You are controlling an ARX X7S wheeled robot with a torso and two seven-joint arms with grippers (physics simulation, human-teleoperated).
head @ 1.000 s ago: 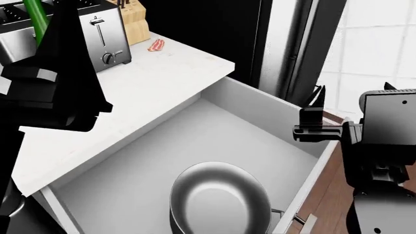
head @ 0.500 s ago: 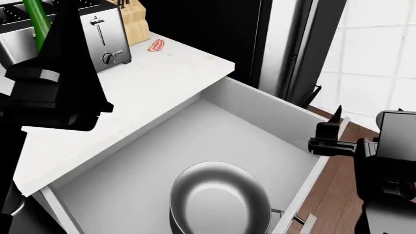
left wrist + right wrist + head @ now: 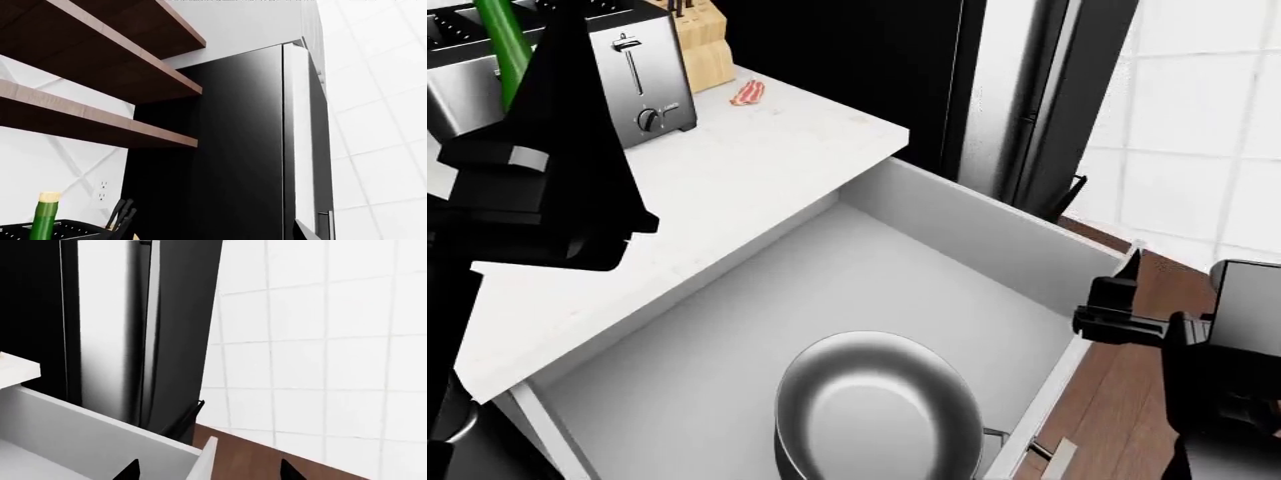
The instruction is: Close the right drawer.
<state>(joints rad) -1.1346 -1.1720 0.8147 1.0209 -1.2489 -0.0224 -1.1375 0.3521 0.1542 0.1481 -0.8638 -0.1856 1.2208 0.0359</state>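
White drawer [image 3: 961,235] pulled fully out below table [image 3: 734,170], steel pan [image 3: 874,410] inside. Right gripper [image 3: 1121,305] parked just outside front corner, fingers spread, grasping nothing — likely placed to push front inward. Left gripper [image 3: 547,150] raised over table, state unclear.

Right drawer [image 3: 961,225] matt white; pan [image 3: 878,408] polished steel, toaster [image 3: 641,75] probably brushed metal.
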